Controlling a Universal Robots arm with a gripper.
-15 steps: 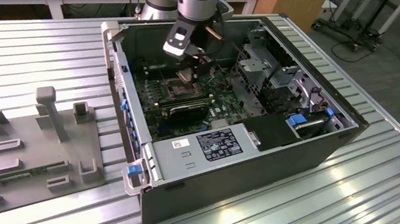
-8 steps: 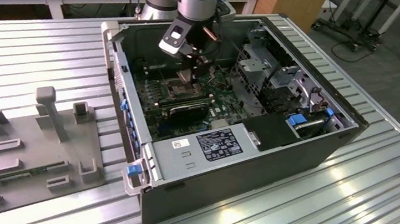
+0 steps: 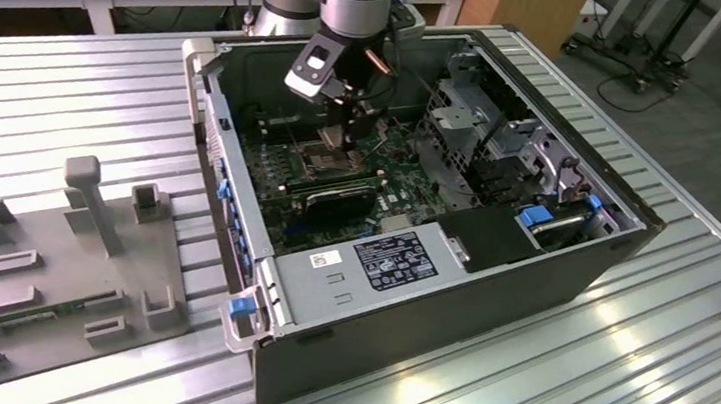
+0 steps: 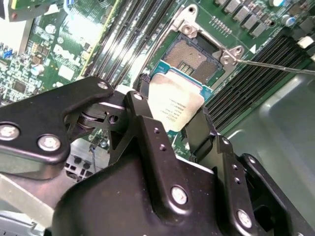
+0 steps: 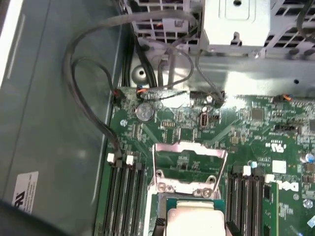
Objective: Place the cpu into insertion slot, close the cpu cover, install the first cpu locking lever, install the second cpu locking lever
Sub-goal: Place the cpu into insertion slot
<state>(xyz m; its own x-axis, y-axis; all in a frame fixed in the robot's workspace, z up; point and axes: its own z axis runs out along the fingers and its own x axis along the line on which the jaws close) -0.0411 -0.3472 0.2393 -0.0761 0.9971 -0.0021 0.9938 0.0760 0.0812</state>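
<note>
Narrowed on the cpu, the hand reaches from 12 o'clock in the exterior view down into the open computer case. In the second wrist view its two black fingers press on two opposite edges of the chip.

The cpu is a thin square with a flat, pale grey metal face, faint print on it and a narrow green rim. It hangs over the green motherboard, just beside the insertion slot and not seated in it. The slot is a dark square with a silver rim, and its field of contacts lies open to sight. A thin locking lever runs away from one corner of the slot. In the first wrist view the cpu cover, a silver frame with a square window, stands swung open, with the board showing through the window.

The case lies on its side on a ribbed metal worktop. Besides the board, it holds a power supply box at 6 o'clock from the hand and a metal drive cage at 3 o'clock. Long memory slots run beside the socket. A grey fixture plate lies on the worktop at 8 o'clock from the case.
</note>
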